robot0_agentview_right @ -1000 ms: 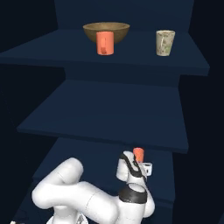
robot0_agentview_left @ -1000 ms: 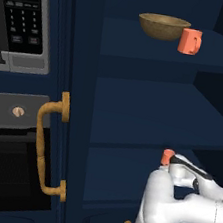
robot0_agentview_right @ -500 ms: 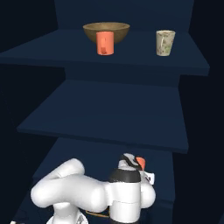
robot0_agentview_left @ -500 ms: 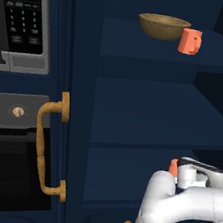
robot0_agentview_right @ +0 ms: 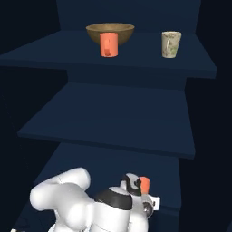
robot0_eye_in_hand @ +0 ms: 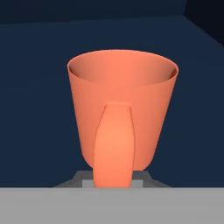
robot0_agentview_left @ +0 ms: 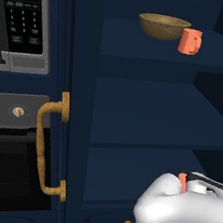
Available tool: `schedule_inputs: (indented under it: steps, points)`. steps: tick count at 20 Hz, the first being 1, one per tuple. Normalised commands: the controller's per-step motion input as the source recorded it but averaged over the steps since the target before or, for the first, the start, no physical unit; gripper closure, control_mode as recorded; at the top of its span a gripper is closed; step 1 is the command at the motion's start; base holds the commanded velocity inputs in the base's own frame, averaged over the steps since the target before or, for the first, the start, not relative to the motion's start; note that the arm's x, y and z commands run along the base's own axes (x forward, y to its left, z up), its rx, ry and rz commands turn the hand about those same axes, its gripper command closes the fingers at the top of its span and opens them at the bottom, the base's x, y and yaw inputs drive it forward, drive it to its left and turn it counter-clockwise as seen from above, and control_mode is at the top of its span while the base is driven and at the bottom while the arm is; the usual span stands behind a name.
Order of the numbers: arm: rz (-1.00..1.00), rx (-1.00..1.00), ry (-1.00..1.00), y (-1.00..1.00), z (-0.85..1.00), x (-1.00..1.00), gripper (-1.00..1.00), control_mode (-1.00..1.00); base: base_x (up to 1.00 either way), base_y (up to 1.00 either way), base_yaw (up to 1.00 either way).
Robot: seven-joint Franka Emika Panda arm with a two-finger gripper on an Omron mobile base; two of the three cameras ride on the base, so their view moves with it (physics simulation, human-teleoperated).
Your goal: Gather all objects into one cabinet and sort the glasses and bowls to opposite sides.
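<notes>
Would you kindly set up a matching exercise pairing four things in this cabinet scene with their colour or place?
Things:
1. bowl
2. cream cup
3. held cup
4. door handle

Descriptions:
A. brass, curved, beside the oven
B. coral-orange, gripped by its handle in the gripper
C. olive-brown, top shelf, behind an orange cup
D. top shelf, standing apart at the right

Pairs: 1-C, 2-D, 3-B, 4-A

The rendered scene was dim and even, with the navy cabinet interior nearly black in its corners and only faint shading under each shelf. The coral cup close to the hand camera was softly lit without glare, its edges slightly blurred.
</notes>
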Motion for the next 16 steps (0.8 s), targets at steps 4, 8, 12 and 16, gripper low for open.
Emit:
schedule_inputs:
  steps: [4, 8, 12, 16]
  points:
    - [0.0, 0.01, 0.16, -0.12, 0.12, -0.92, 1.0, -1.0, 0.0, 0.0, 0.0]
    - [0.0, 0.0, 0.11, -0.09, 0.48, -0.81, 1.0, -1.0, 0.0, 0.0, 0.0]
    - [0.0, 0.0, 0.06, -0.06, 0.51, -0.85, 1.0, -1.0, 0.0, 0.0, 0.0]
    - [0.0, 0.0, 0.0, 0.0, 0.14, -0.64, 1.0, -1.0, 0.0, 0.0, 0.0]
